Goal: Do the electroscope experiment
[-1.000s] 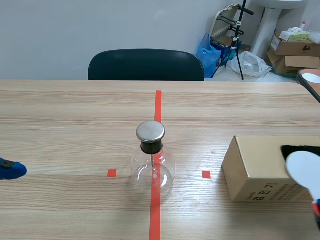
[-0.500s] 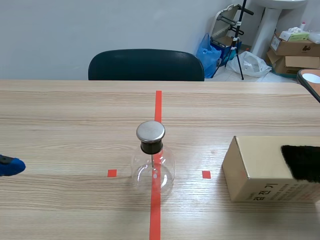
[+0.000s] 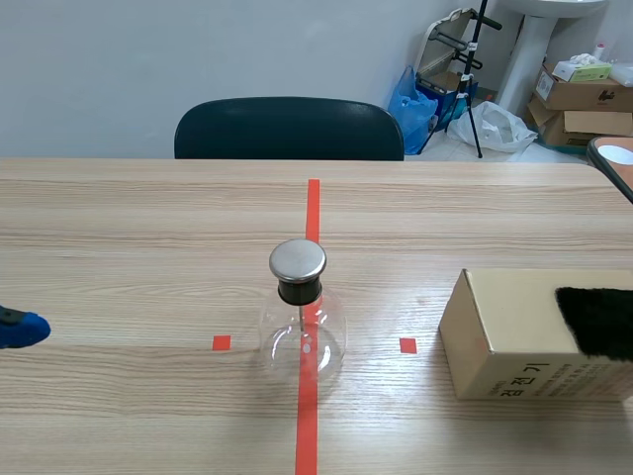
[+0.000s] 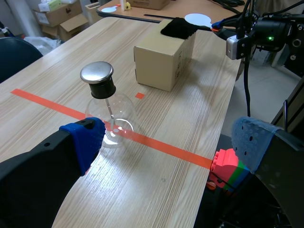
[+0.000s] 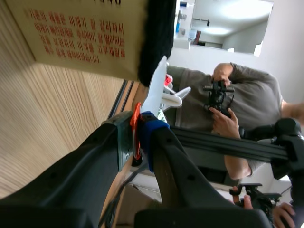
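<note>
Scene view, cardboard box (image 3: 514, 341): rests on the wooden table (image 3: 138, 228), on the right arm's side.
Scene view, electroscope (image 3: 302, 317): an upright glass flask with a black stopper and a metal cap. It stands on the red tape line (image 3: 314, 203), near the box on its left side, not touching it.
Scene view, black cloth (image 3: 596, 322): lies on top of the box at its right end.
Scene view, left gripper (image 3: 15, 328): only one blue pad tip shows, well apart from the box and left of the electroscope. Whether the claw is open cannot be told here.
Scene view, chair (image 3: 289, 129): behind the table's far edge, well apart from the box.
Left wrist view, left gripper (image 4: 168, 142): fingers spread wide with nothing between them, well short of the box.
Left wrist view, electroscope (image 4: 107, 107): upright between the gripper and the box (image 4: 161, 61), apart from both.
Left wrist view, black cloth (image 4: 178, 27): on the far end of the box's top.
Left wrist view, white paddle (image 4: 198, 19): just past the cloth at the box's far end, held out by the right gripper (image 4: 218, 25).
Left wrist view, coloured block (image 4: 228, 168): red and green, below the table's edge, well apart from the box.
Right wrist view, right gripper (image 5: 137, 133): fingers clamped on the paddle's orange-red handle.
Right wrist view, white paddle (image 5: 156, 90): seen edge-on, rising from the fingers toward the black cloth (image 5: 159, 38) on the box. Whether they touch cannot be told.
Right wrist view, box (image 5: 80, 33): a face with red print, ahead of the gripper.
Right wrist view, person (image 5: 223, 109): beyond the box, in a grey sleeve, a hand holding a dark device.
</note>
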Robot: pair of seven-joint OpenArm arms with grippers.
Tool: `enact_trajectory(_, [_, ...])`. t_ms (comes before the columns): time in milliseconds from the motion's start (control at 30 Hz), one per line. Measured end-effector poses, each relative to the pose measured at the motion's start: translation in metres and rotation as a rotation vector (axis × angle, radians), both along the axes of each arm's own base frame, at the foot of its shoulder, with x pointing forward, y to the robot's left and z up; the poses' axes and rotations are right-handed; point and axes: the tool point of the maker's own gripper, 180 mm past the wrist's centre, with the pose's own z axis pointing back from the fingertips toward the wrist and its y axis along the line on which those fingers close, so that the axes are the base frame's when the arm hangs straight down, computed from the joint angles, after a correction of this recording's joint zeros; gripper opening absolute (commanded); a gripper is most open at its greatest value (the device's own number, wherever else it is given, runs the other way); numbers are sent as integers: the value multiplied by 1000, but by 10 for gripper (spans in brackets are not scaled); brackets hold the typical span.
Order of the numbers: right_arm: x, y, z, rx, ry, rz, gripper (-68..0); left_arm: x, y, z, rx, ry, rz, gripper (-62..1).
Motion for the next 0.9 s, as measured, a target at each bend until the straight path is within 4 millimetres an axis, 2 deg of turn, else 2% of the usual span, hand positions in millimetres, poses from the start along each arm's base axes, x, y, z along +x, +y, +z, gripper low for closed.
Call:
enact_trajectory(133, [-4,64,-5,56,35,356,-664,0,0,0,1,0,0,-41])
enact_trajectory(167, [-5,71,-7,65,40,388,-664,0,0,0,1,0,-1,-41])
enact_trajectory(233, [-2,61,-7,61,32,315,-664,0,0,0,1,0,-1,-41])
enact_trajectory(333, [2,12,-1,24,-3,40,-664,0,0,0,1,0,-1,-41])
enact_trajectory(367, [2,5,0,15,-7,16,-664,0,0,0,1,0,0,-41])
enact_trajectory(400, [2,9,1,14,-5,52,-664,0,0,0,1,0,0,-41])
enact_trajectory(500, [5,47,0,42,5,269,-664,0,0,0,1,0,-1,-41])
enact_trajectory(567, [9,59,0,55,-3,318,-664,0,0,0,1,0,-1,-41])
enact_trajectory(600, [10,54,0,52,-8,284,-664,0,0,0,1,0,-1,-41])
enact_trajectory(667, [13,26,2,35,-25,117,-664,0,0,0,1,0,-1,-41])
enact_trajectory(733, [12,9,4,21,-34,35,-664,0,0,0,1,0,-1,-41])
enact_trajectory(800, [12,23,3,26,-20,131,-664,0,0,0,1,0,-1,-41])
enact_trajectory(900, [7,62,-1,57,2,338,-664,0,0,0,1,0,-1,-41])
